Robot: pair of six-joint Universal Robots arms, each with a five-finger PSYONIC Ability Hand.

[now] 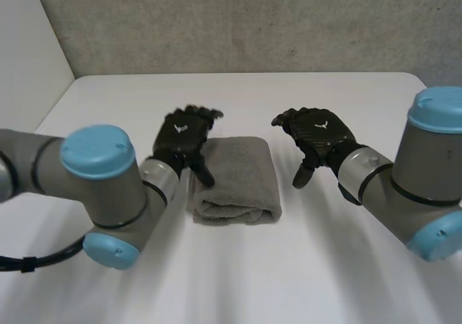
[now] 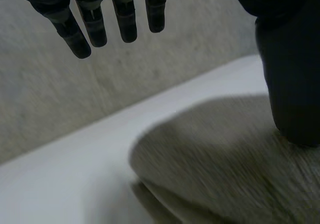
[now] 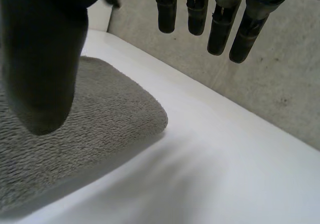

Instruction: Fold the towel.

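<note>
Towel [image 1: 238, 176]: grey, folded into a compact rectangle, lying flat on the white table [image 1: 325, 266] at centre, between the two hands; rounded fold at the near end. Left robot hand [image 1: 182, 136]: at the towel's left edge toward the far end, palm down, open, fingers relaxed and gripping nothing. In the left wrist view the fingers [image 2: 90, 19] hang straight, clear of the cloth, past the far rim of the towel [image 2: 215, 159]; the thumb [image 2: 292, 84] points down onto the towel's surface near that edge, tip apparently touching the pile, contact not certain. Right robot hand [image 1: 317, 133]: to the right of the towel, off the cloth, bare table between it and the towel's right edge; open, fingers loosely bent, nothing held. In the right wrist view the fingers [image 3: 220, 29] hang apart over the bare table [image 3: 225, 174], the thumb [image 3: 42, 59] points down, and a rounded corner of the towel [image 3: 100, 114] lies on the thumb's side, beside the hand rather than under its fingers.
</note>
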